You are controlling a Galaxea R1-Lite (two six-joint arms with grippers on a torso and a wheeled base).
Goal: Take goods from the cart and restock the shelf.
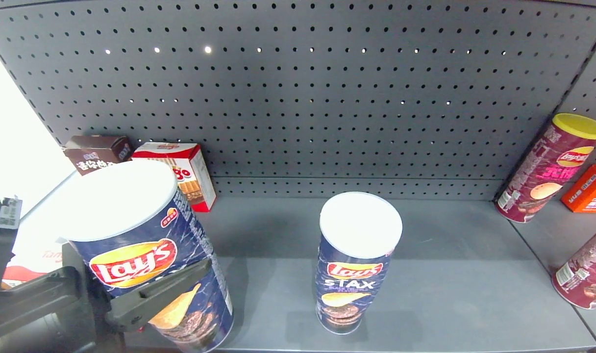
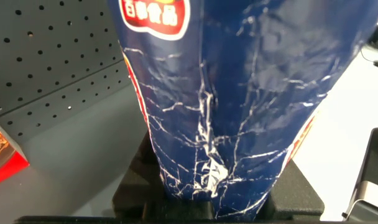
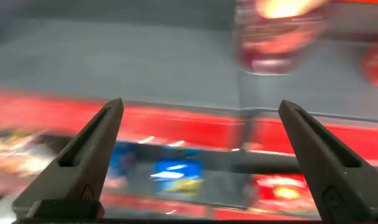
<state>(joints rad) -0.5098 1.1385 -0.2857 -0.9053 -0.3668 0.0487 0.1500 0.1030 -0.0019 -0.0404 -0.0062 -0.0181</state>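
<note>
My left fingers [image 1: 161,289] are clamped on a blue chip can [image 1: 131,230], one finger lying across its label. The can sits in the lower left of the head view, at the front of the shelf [image 1: 450,274]; I cannot tell whether its base touches. My right fingers [image 3: 92,158] are spread wide with nothing between them. A second blue can [image 1: 354,264] stands upright mid-shelf, apart from mine. A red-and-white box [image 1: 195,171] stands behind, and a maroon can [image 1: 548,166] leans at the right.

logos on held blue can [image 1: 131,264] and standing blue can [image 1: 353,277]
</note>
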